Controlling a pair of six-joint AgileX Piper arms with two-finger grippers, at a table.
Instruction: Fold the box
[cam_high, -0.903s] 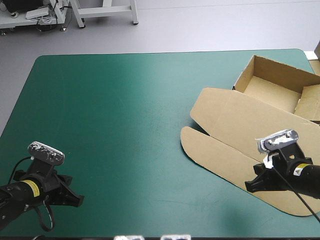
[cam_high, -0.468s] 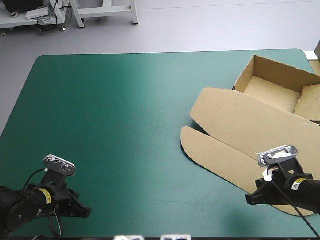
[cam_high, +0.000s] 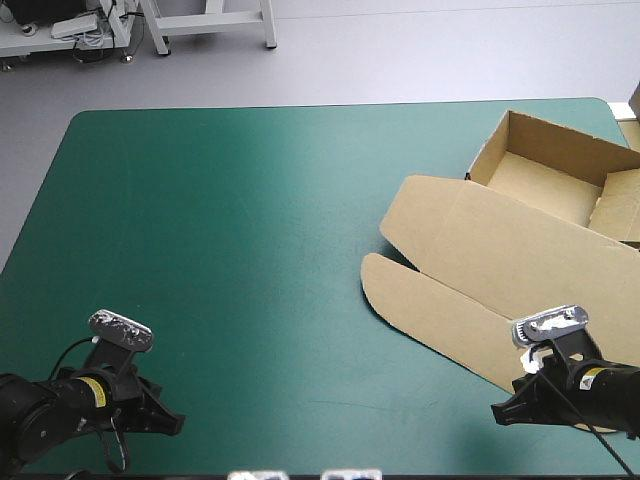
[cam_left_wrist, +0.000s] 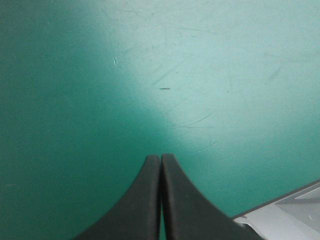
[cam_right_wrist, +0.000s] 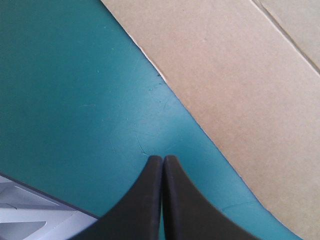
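Note:
The brown box (cam_high: 520, 230) lies at the table's right side as an open tray (cam_high: 560, 175) with raised walls toward the far right corner and its lid (cam_high: 470, 290) flat on the teal-green cover, reaching toward the near edge. My right gripper (cam_high: 500, 412) sits low at the near right, shut and empty, its tip above the cover just off the lid's near edge (cam_right_wrist: 240, 90). My left gripper (cam_high: 172, 425) rests at the near left corner, shut on nothing, far from the box. In the left wrist view its fingers (cam_left_wrist: 161, 165) meet over bare cover.
Bare teal-green cover (cam_high: 230, 230) spreads over the table's left and middle. The table's near edge (cam_right_wrist: 30, 192) runs close beside the right gripper, and a corner of the near edge (cam_left_wrist: 280, 210) shows by the left gripper too.
Both arms have drawn back toward the near edge. The right gripper moved from above the lid to above the cover; the left moved slightly right and nearer. The box has not moved.

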